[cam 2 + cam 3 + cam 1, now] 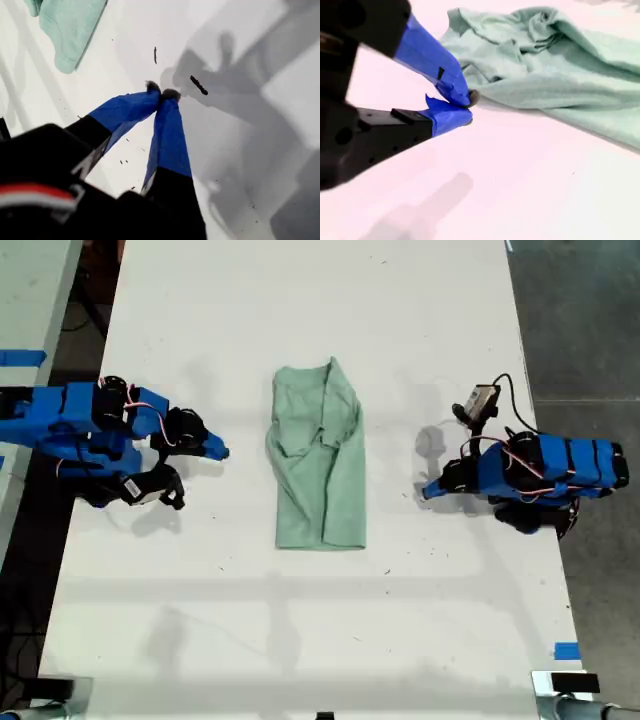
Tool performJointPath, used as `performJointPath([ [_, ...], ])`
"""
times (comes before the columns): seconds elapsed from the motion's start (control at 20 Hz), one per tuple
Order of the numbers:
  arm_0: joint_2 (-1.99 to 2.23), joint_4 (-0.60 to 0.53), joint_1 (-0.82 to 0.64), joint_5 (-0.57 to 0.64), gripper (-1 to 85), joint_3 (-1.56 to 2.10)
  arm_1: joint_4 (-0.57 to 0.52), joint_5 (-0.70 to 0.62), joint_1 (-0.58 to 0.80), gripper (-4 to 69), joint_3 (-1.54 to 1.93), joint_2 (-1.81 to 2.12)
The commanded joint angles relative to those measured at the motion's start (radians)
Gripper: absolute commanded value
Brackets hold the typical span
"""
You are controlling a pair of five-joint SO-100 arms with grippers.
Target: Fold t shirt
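end effector [465, 107]: blue tips together, empty | t shirt [555, 70]: rumpled, just beside

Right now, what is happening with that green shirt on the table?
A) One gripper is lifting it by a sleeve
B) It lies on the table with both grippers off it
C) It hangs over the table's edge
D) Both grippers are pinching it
B: the t shirt lies folded lengthwise on the table, while my first gripper and my second gripper sit shut on nothing, each clear of the cloth.

The white tabletop [300, 640] is brightly lit from above; soft grey shadows are cast across it. A pink tint is seen in the second wrist view, where nearby parts are blurred.
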Motion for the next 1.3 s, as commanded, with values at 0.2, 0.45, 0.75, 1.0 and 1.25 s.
performJointPath([
  [0.2,0.681,0.133,0.012,0.031,0.0,0.351,0.008,0.005,0.0,1.5,0.043,0.009],
  [0.45,0.678,0.15,-0.005,-0.002,0.0,0.351,0.008,0.005,0.002,1.5,0.043,0.009],
  [0.75,0.678,0.152,-0.006,-0.006,0.0,0.353,0.008,0.006,0.002,1.5,0.043,0.009],
  [1.0,0.678,0.152,-0.006,-0.008,0.0,0.353,0.008,0.006,0.002,1.5,0.043,0.009],
  [1.25,0.678,0.152,-0.006,-0.008,0.0,0.353,0.008,0.006,0.002,1.5,0.043,0.009],
])
